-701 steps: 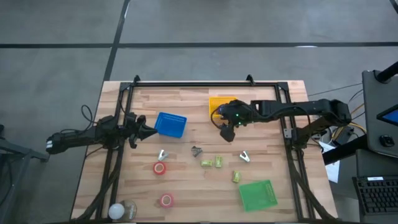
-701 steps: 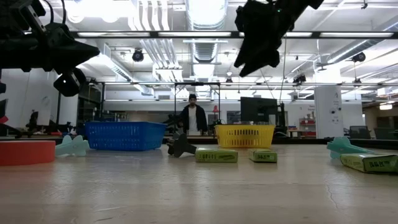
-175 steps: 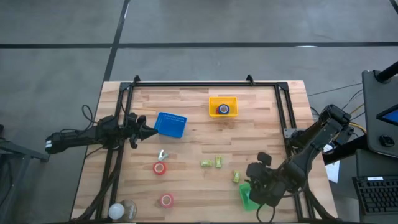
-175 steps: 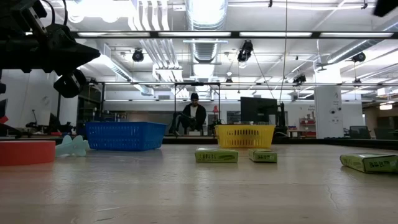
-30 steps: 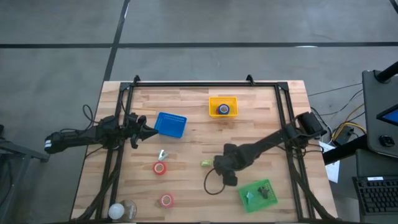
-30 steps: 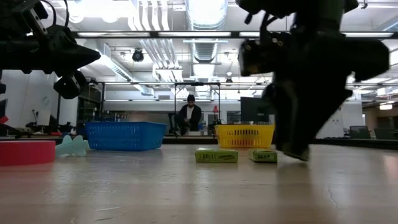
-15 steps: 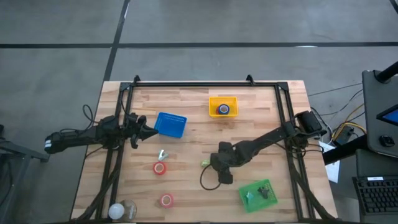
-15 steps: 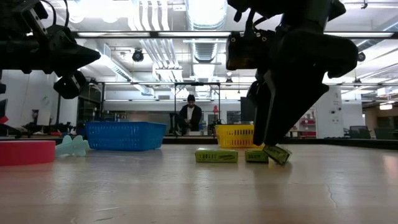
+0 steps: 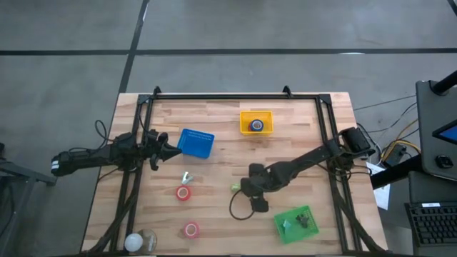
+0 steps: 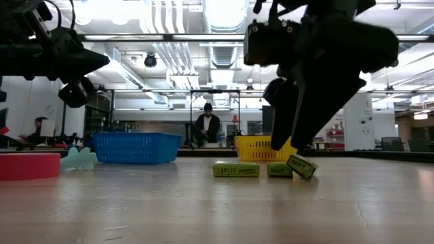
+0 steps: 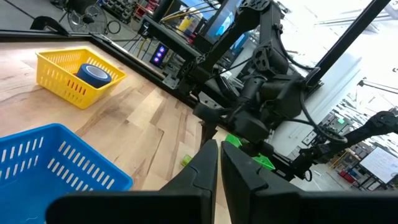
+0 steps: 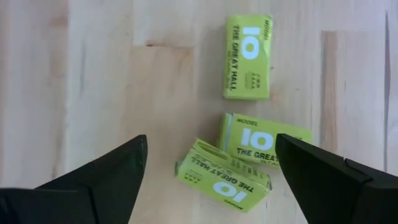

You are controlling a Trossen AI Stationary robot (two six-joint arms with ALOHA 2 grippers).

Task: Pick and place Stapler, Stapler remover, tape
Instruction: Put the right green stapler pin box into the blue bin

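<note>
We found the right gripper [image 12: 208, 168] hanging low over the middle of the table [image 9: 214, 128], its fingers [image 12: 99, 180] spread wide with nothing between them. A second before, the jaws were only part-way apart; now they stood fully apart, and a third lime-green box [image 12: 224, 177] lay tilted below them, touching one of the two flat boxes [image 12: 264, 140]. In the level view that box [image 10: 301, 166] leaned against its neighbour, where five seconds back only two boxes sat together and one lay off alone at about 3 o'clock. We judged the arm had carried it over and let it go, gathering the boxes into one cluster.

The left gripper [image 11: 217, 180] waited at 9 o'clock, its fingers pressed together on nothing, pointed at the blue basket [image 9: 196, 143].

As for the tape, the blue roll [image 9: 257, 126] sat inside the yellow basket [image 9: 244, 116] at 12 o'clock. One red roll [image 9: 183, 193] lay at about 8 o'clock from the centre, another red roll [image 9: 190, 230] nearer 7 o'clock; we could not find a third. So we reckoned the red tape was not yet sorted.
</note>
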